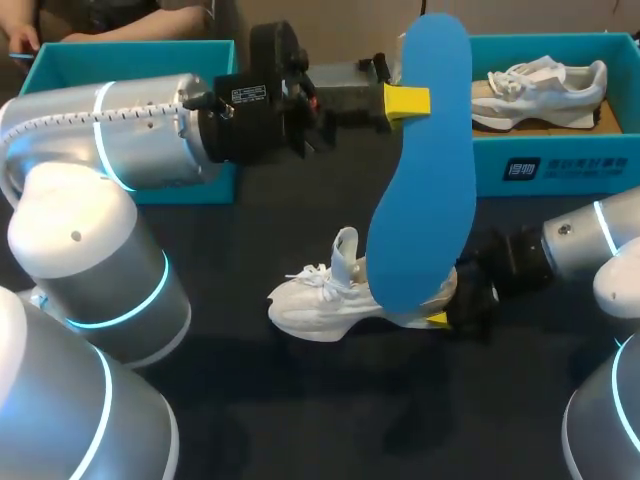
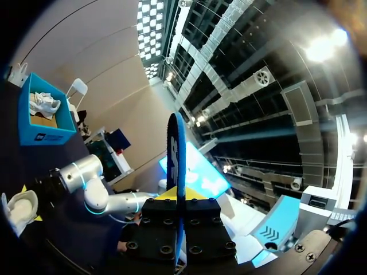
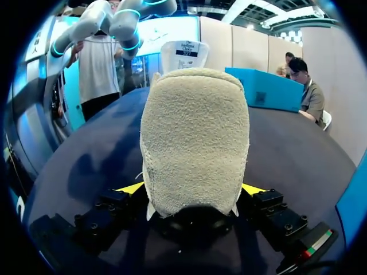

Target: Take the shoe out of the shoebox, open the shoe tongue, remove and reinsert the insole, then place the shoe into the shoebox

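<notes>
We can read no print: the black label (image 1: pixel 522 169) on the shoebox (image 1: pixel 590 165) at right and the sticker (image 1: pixel 249 95) on our left arm (image 1: pixel 150 125) are too small.

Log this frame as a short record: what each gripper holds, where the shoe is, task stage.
left gripper: shut on blue insole, held upright above the table
right gripper: shut on white shoe at its heel
white shoe: on the table, outside the shoebox
shoebox: far right, holds a second shoe
stage: insole out, not yet reinserted
</notes>
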Controlling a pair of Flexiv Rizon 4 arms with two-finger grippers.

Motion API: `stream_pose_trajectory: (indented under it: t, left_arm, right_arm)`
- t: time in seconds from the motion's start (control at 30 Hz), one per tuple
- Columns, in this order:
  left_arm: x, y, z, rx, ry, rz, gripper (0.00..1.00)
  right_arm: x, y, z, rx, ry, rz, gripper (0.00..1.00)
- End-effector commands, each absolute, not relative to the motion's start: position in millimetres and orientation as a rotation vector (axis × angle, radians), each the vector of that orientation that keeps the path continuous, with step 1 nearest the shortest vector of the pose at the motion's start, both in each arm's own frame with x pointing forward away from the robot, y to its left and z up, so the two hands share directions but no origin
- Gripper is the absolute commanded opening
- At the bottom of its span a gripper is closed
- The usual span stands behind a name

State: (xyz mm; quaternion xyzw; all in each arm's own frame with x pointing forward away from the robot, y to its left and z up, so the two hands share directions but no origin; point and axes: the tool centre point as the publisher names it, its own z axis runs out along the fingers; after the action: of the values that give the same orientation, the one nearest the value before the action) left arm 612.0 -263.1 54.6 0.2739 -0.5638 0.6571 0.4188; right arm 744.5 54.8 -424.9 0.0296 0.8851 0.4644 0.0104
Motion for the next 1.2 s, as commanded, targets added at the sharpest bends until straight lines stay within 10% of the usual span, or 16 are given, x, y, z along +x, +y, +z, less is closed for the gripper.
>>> stream_pose_trajectory:
  t: [0.03,1.2]
  left_arm:
    - [612,-267,55,0.690,-1.414,1.649,0.00]
    - [612,-267,55,0.690,-1.414,1.649,0.00]
  right_arm:
    - [742,51,-412,0.089,2.792,1.398,1.00]
    - [737,38,-349,0.056,2.963,0.939,1.00]
